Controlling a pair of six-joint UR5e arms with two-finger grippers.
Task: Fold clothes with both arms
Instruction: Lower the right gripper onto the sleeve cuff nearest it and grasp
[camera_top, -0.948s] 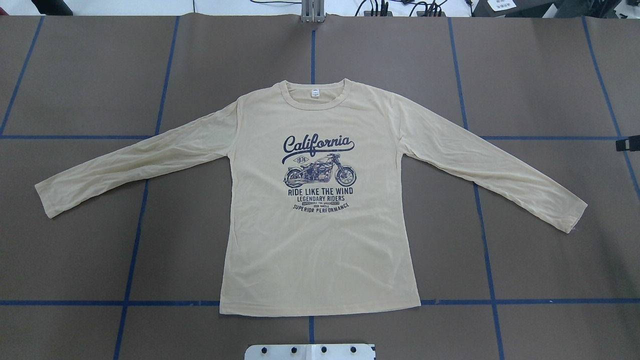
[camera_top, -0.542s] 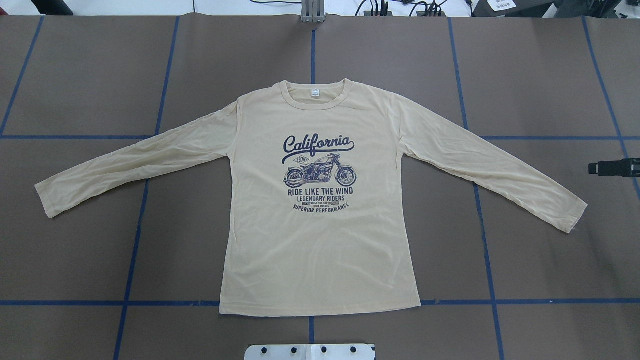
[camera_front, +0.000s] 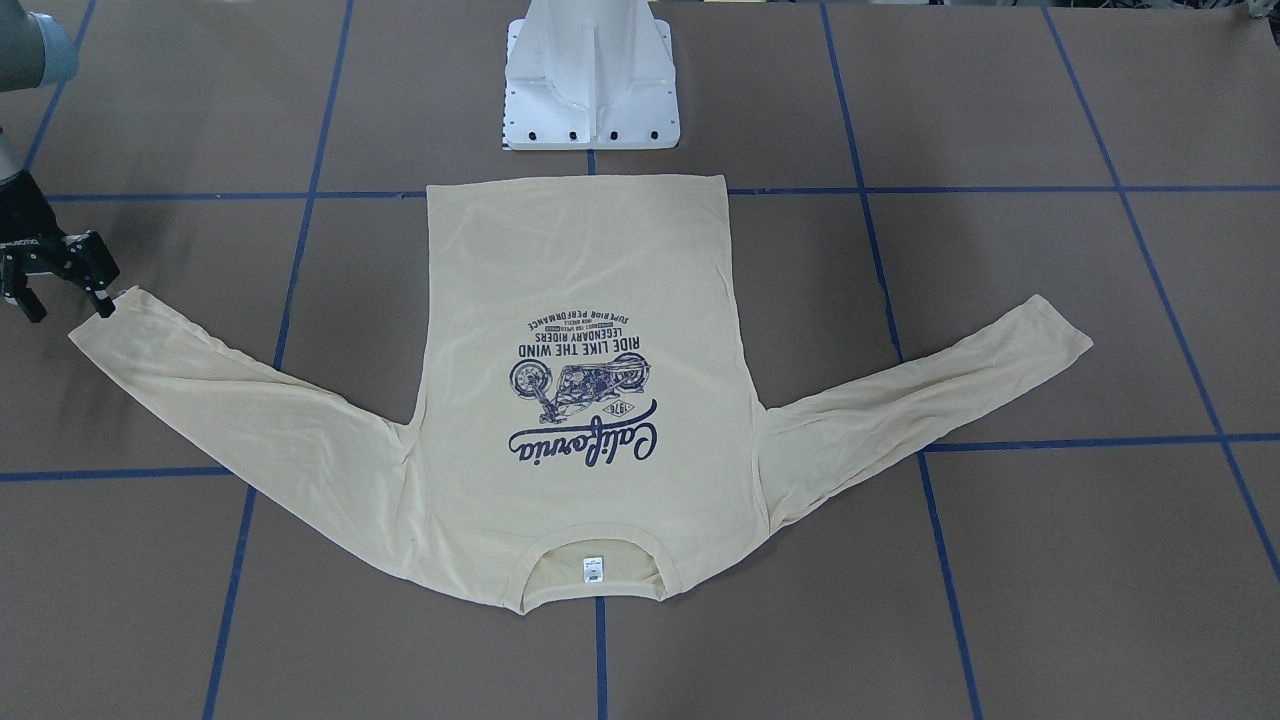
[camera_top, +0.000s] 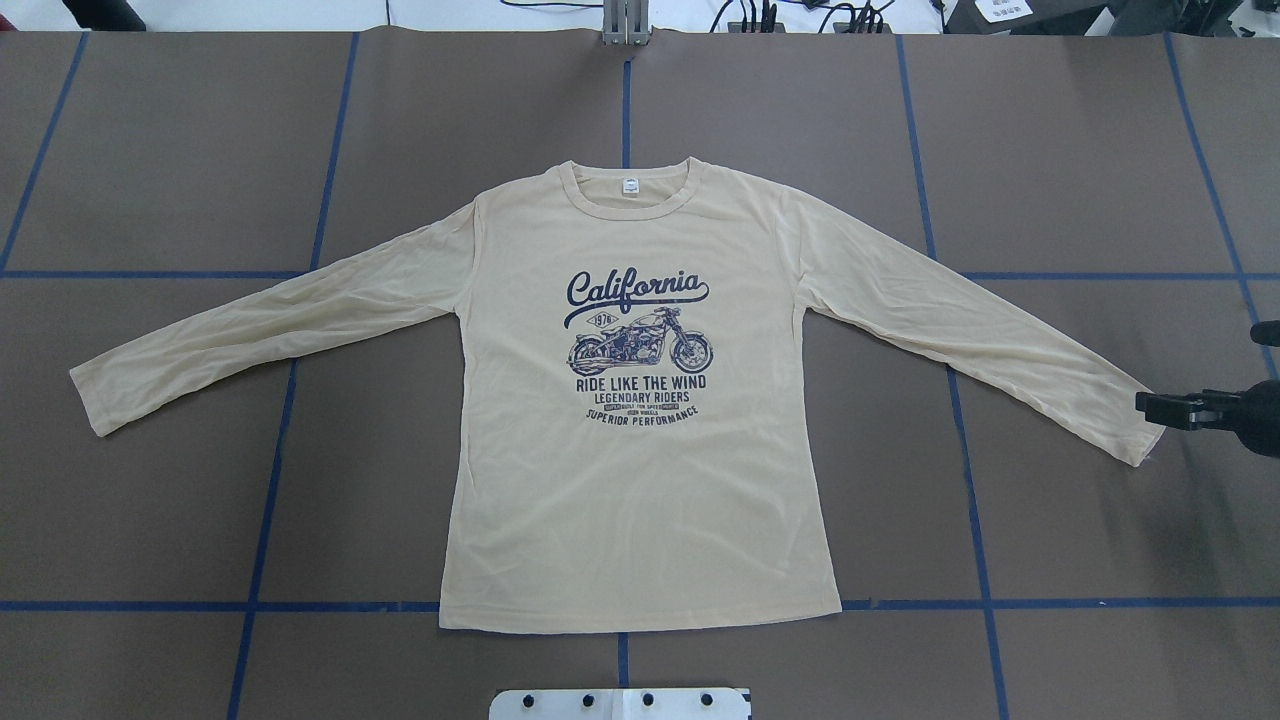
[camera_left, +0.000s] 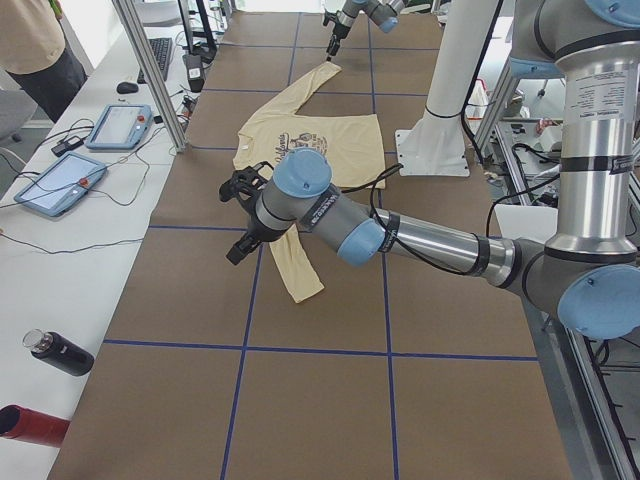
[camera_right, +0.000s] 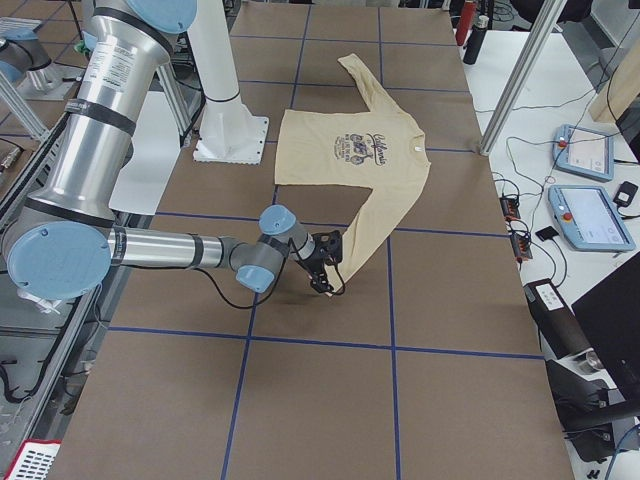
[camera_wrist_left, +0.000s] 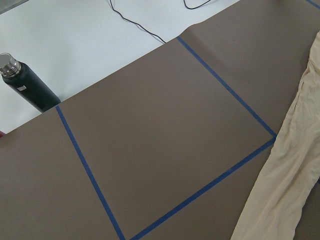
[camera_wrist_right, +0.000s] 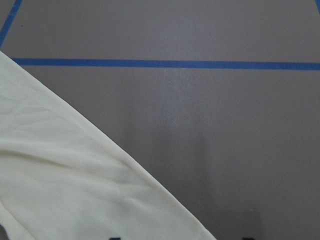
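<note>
The cream-yellow shirt lies flat and print-up on the table, sleeves spread wide; it also shows in the front view. My right gripper is open, its fingers spread just beside the right sleeve's cuff; in the overhead view it sits at that cuff's edge. The right wrist view shows that sleeve close below. My left gripper shows only in the exterior left view, above the left sleeve; it is open.
The white pedestal base stands just behind the shirt's hem. A black bottle and a red bottle stand on the white side bench at the robot's left. Control tablets rest there too. Blue tape lines cross the brown table.
My right gripper has come in from the overhead view's right edge, moving toward the robot and inward until it reached the right sleeve's cuff. The shirt has not moved.
</note>
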